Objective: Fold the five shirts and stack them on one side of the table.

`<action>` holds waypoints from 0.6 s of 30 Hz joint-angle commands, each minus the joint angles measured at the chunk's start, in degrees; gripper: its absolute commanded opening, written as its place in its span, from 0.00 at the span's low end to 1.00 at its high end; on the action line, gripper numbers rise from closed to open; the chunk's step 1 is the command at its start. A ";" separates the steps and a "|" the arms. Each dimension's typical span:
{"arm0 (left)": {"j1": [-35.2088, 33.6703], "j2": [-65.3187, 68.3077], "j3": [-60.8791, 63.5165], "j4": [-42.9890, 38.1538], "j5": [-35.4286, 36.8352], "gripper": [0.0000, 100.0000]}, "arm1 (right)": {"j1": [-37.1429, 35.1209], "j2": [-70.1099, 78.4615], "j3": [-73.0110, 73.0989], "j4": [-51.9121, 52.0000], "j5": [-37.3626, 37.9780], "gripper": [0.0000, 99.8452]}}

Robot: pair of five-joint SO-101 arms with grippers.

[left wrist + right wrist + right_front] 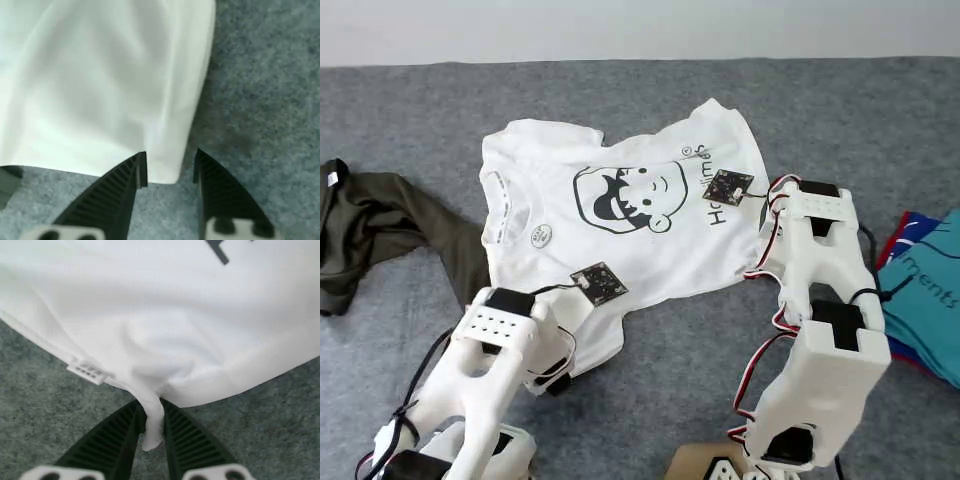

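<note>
From the high view, a white shirt [620, 230] with a cartoon face printed on it lies spread, front up, in the middle of the grey bench [680, 380]. Its collar points toward the left side, and the cloth is a little rumpled along the edges. An olive shirt [390, 225] sits crumpled at the left edge, just beside the white one's sleeve. Over at the right edge a teal shirt [932, 295] lies on top of a blue and red one [910, 235], well apart from the white shirt. The left arm [490, 365] comes up from the near left, with its wrist over the white shirt's near sleeve. The right arm [820, 300] stands at the right, its wrist over the shirt's right edge by the black lettering.

In the left wrist view, the left claw [170, 160] has its two black ribbed fingers [120, 192] spread apart. The corner of the white sleeve lies in the gap between them, over the grey surface. The jaws are not closed on it, and I cannot tell whether either finger touches the cloth.

In the right wrist view, the right claw [154, 412] is pinched closed on a fold of the white shirt's edge. A small tongue of fabric is squeezed between the fingers and pokes out past the tips. The cloth bunches up into a pucker just beyond the grip. A small sewn label [87, 371] sticks out from the hem near the claw, and a piece of the black print [220, 251] shows at the far side.
</note>
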 commanded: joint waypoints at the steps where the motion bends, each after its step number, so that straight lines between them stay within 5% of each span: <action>1: -1.85 -0.44 1.89 -3.25 -3.08 0.16 | 0.31 0.31 0.44 -0.22 -0.70 0.01; 13: -5.45 -0.35 5.32 -8.26 -6.77 0.16 | 0.22 0.31 0.44 -0.31 -0.70 0.01; 18: -5.19 -0.35 5.23 -8.00 -6.77 0.05 | 0.22 0.22 0.44 -0.31 -0.70 0.01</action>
